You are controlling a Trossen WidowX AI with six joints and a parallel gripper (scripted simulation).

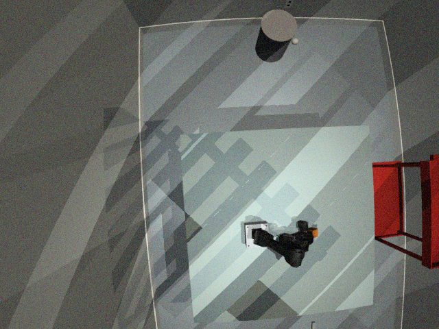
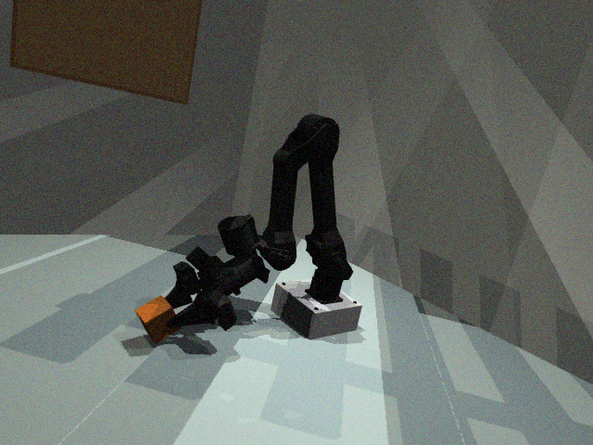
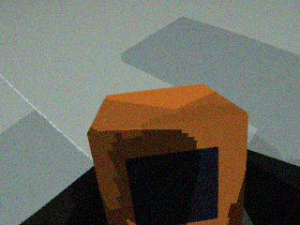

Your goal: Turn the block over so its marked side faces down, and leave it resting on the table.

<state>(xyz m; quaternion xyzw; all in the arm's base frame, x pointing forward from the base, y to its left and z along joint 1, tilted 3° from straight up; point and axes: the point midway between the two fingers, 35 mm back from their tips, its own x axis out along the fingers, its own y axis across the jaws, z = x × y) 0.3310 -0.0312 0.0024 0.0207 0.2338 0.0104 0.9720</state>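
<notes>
One orange block (image 1: 314,232) (image 2: 156,313) (image 3: 232,136), pinched between the two black fingers (image 2: 194,313) of the single hand (image 1: 309,234) (image 2: 168,313) (image 3: 168,164). Tilted in the exterior view, with one corner lowest, close above or touching the tabletop (image 1: 337,283) (image 2: 431,407) (image 3: 47,37); impossible to tell which. One dark square mark (image 3: 175,185) on the block's face turned back toward the wrist camera, so not facing straight down.

One black arm (image 1: 273,244) (image 2: 322,191), bent high at the elbow, then folded down to the hand. Mounted on one pale box-shaped base (image 1: 247,242) (image 2: 334,322), with the block well apart from it. Two dark screw heads or more on the top of the base.

Near the far edge in the top view, one large cylinder (image 1: 279,25) with a light top and dark side, and one small pale ball (image 1: 295,41) just beside it. Along the right of the same view, one red frame (image 1: 428,212), partly cut off. High at the left in the exterior view, one brown panel (image 2: 105,43). Across the tabletop, many overlapping bands of light and shadow.
</notes>
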